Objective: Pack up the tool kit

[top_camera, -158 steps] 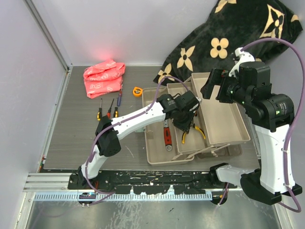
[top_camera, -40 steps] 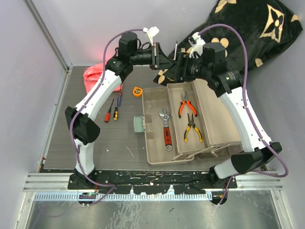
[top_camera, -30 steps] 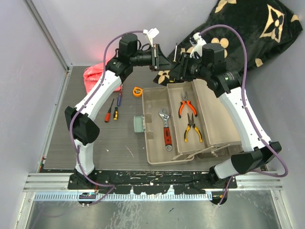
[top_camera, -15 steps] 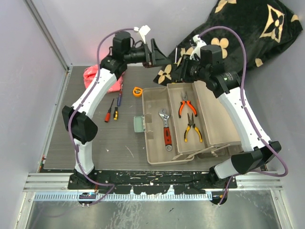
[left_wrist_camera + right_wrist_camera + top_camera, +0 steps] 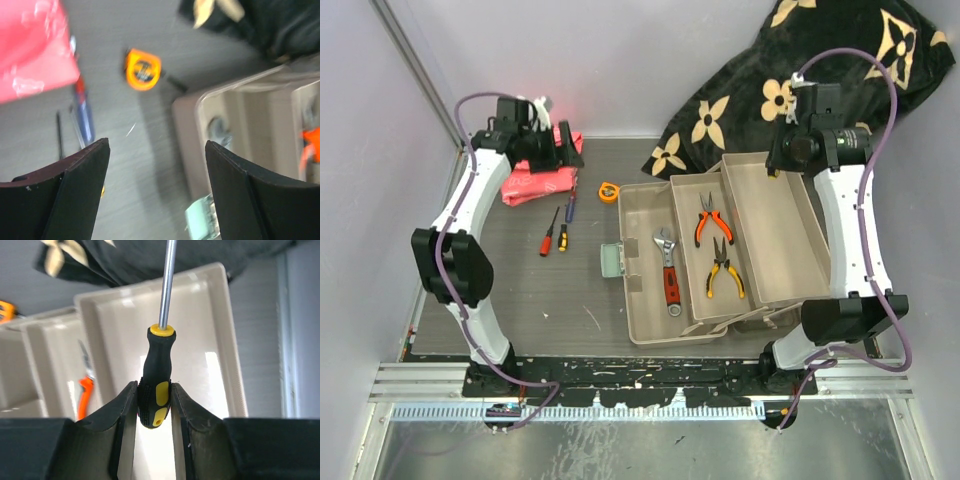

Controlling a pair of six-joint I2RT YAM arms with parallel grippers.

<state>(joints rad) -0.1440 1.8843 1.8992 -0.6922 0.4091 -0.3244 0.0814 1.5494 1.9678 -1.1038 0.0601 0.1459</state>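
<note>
Your right gripper [image 5: 154,407] is clamped on the black-and-yellow screwdriver [image 5: 158,370]. The screwdriver hangs above the toolbox's right-hand tray [image 5: 210,320], shaft roughly parallel to the tray's long sides. Judged next step: lower straight down. The left gripper [image 5: 156,150] stands apart, empty, near the table's far-left corner.

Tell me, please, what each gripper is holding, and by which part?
The right gripper holds a black-and-yellow screwdriver by its handle, above the toolbox. The left gripper is open and holds nothing.

Wrench [image 5: 668,275] left of pliers [image 5: 705,213]
</note>
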